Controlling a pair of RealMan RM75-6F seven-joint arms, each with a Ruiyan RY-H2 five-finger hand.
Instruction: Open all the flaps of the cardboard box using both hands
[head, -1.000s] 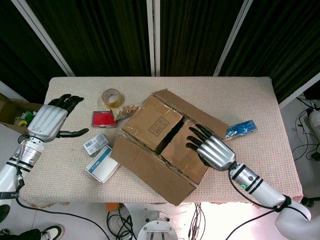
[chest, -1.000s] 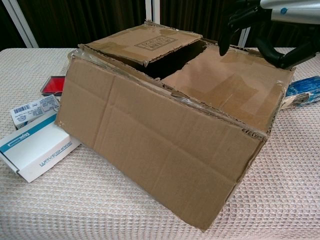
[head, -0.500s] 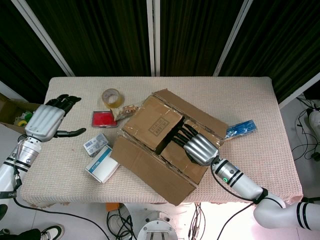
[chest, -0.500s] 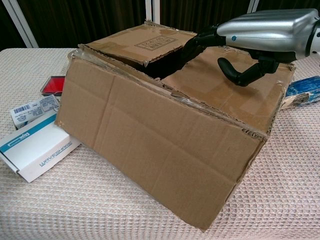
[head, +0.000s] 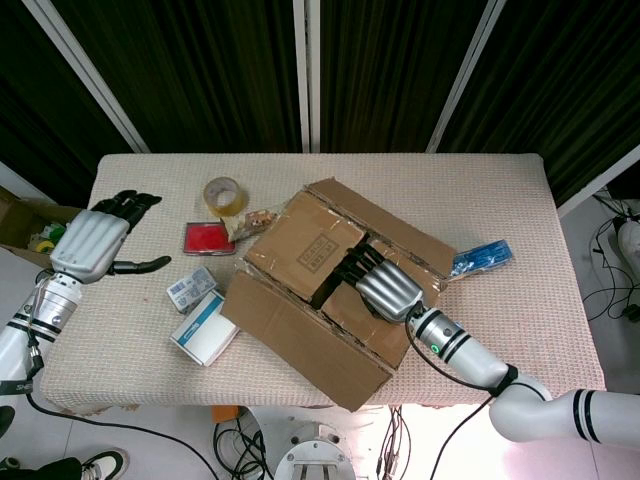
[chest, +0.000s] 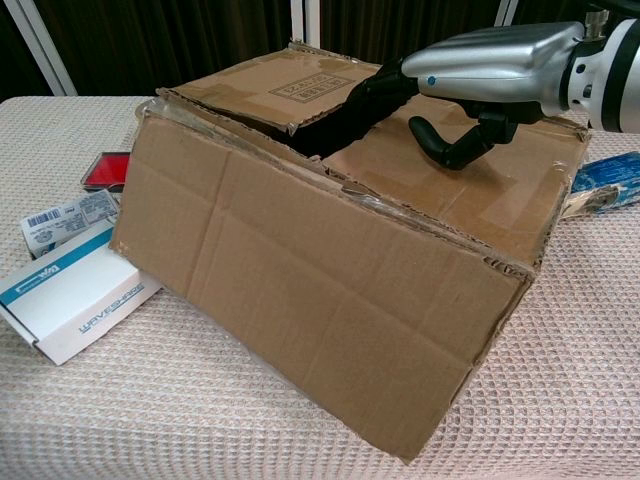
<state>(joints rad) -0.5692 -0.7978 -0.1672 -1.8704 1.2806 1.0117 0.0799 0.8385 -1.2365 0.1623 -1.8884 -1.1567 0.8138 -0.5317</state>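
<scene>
We find the right robot hand lying palm-down over the cardboard box, its fingertips reaching into the dark gap between the 2 inner flaps. The near inner flap lies directly beneath this hand; the far inner flap lies just beyond the fingertips. The gap runs across the line of the fingers, so in our judgement the edge to be lifted is right at the fingertips. The fingers are extended and part-curled, the thumb hangs clear below the palm, and nothing is held. Whether the fingertips touch either flap edge we cannot tell.

The left robot hand hovers well apart from the box, off towards the bench's left edge, fingers spread and empty. The right hand is plainly the nearer to the work.

2 outer flaps are already folded out — the front flap hangs down towards the robot, and the other outer flap lies open on the far side. The inner 2 remain roughly level, not yet raised.

The bench carries a woven, textured cloth. Between the left hand and the box lie a white carton, a small labelled pack, a red flat item and a tape roll — room there is tight. A blue packet sits beside the box, beyond the right hand.
</scene>
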